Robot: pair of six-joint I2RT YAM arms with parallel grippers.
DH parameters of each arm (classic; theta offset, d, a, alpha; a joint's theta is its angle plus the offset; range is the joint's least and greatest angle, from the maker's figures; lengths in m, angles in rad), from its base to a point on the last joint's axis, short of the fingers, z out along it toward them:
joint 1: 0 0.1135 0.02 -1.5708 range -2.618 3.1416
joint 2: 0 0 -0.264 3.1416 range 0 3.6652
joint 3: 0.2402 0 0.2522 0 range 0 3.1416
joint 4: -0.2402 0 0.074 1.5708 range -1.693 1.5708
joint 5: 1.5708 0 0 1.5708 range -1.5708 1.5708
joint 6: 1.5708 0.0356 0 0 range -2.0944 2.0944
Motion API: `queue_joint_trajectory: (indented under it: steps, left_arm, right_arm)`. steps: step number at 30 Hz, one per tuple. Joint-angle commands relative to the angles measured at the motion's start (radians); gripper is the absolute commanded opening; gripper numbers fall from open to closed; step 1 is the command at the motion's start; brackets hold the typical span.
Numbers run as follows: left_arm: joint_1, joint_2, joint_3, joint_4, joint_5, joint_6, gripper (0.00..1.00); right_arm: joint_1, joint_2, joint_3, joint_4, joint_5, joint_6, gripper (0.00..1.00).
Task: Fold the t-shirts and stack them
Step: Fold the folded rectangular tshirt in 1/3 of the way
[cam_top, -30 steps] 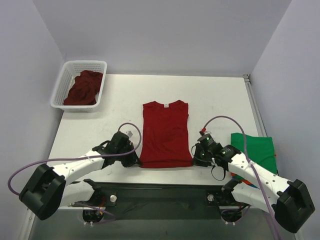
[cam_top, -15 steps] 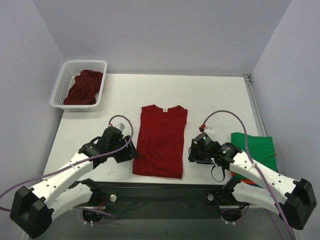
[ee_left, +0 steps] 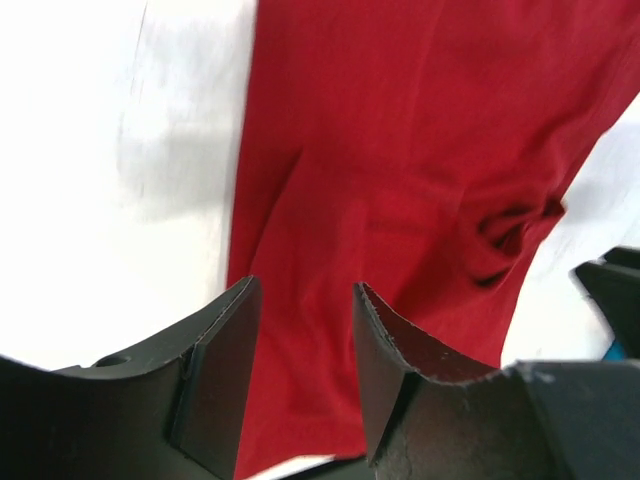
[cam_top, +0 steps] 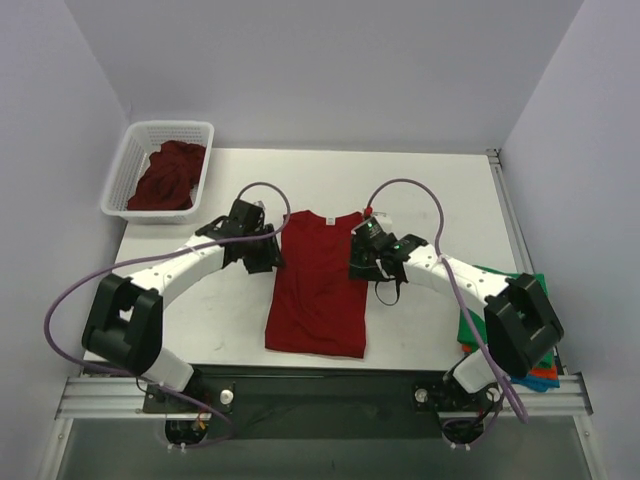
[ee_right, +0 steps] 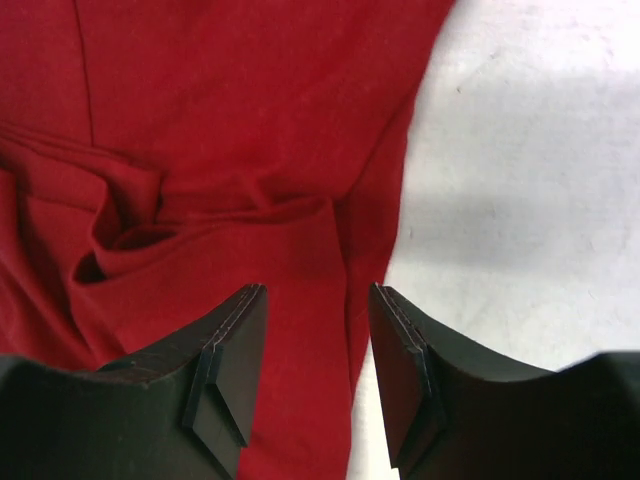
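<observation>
red t-shirt (cam_top: 320, 290) flat at table (cam_top: 440, 200) centre, sleeves tucked in. left gripper (cam_top: 270, 257) and right gripper (cam_top: 357, 262) flank its upper edges, jaws apart, empty. lengthwise fold likely next: pinch both top corners evenly, carry toward hem

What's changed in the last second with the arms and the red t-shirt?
Both grippers released the hem and moved toward the far side: the left gripper and right gripper now sit open at the shoulder end of the flat red t-shirt, which first slid toward the near edge. The white lattice basket and its crumpled dark red shirt stayed put.
</observation>
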Motion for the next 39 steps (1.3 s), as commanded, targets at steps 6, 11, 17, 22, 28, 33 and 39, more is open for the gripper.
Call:
queue_joint_trajectory:
  steps: [6,11,17,22,28,33,39]
  left_arm:
    - [-0.010,0.137,0.171,0.010,-0.042,0.096,0.53]
    - [-0.023,0.203,0.210,0.010,-0.036,0.105,0.53]
    - [-0.038,0.276,0.248,0.011,-0.039,0.096,0.49]
    - [-0.042,0.299,0.253,0.018,-0.033,0.096,0.38]
    - [-0.042,0.293,0.256,-0.002,-0.044,0.097,0.10]
    - [-0.036,0.241,0.251,-0.022,-0.059,0.100,0.00]
    - [-0.010,0.155,0.222,-0.039,-0.061,0.104,0.00]
  right_arm:
    - [0.007,0.111,0.072,0.013,0.034,-0.021,0.45]
    - [0.011,0.154,0.086,0.028,0.020,-0.008,0.45]
    - [0.011,0.189,0.096,0.037,0.026,0.009,0.35]
    - [0.004,0.197,0.093,0.042,0.026,0.017,0.10]
    - [-0.008,0.137,0.070,0.036,0.030,0.017,0.00]
    - [-0.030,0.044,0.043,0.011,0.041,0.009,0.00]
    - [-0.071,-0.031,0.020,-0.023,0.047,-0.020,0.00]
